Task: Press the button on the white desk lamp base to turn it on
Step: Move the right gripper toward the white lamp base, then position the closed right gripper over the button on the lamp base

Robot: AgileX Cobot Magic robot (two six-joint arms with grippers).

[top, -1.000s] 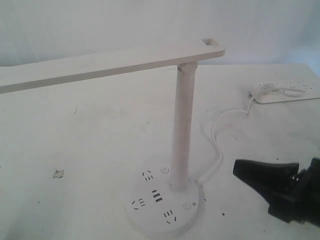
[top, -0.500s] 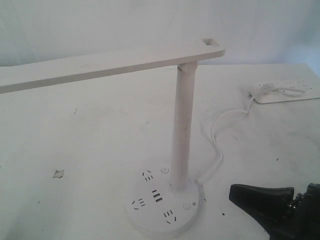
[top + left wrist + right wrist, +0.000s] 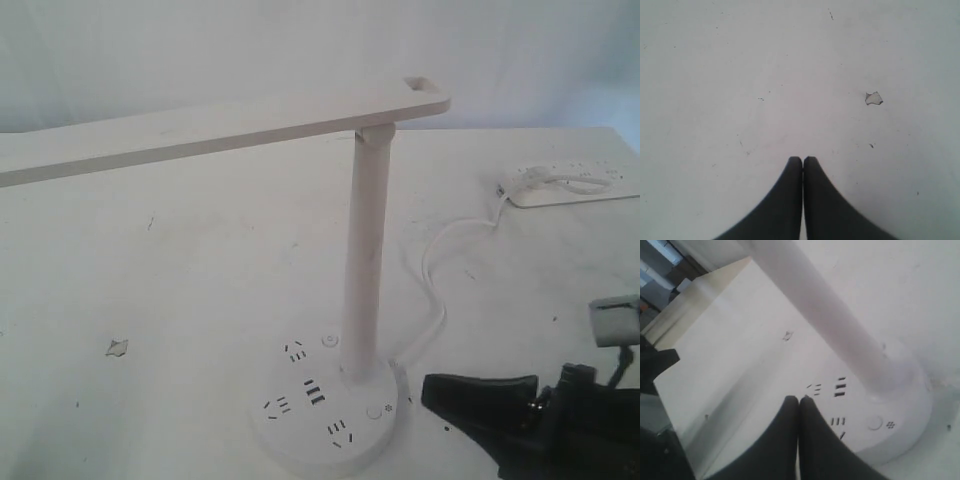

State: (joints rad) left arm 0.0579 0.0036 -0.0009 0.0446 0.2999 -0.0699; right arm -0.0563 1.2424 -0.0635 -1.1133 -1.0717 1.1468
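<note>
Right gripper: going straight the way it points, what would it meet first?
Probably the white desk lamp base, near the button; the right gripper points at it from close by, though its height is unclear.

Bright, flat, washed-out light; the white lamp barely stands out from the counter. Soft focus throughout, faint shadow beside the lamp.

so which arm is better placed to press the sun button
Right. The right hand, shut, sits beside the white desk lamp base, tip toward the button; the left hand is over the table, no lamp in view.
</note>
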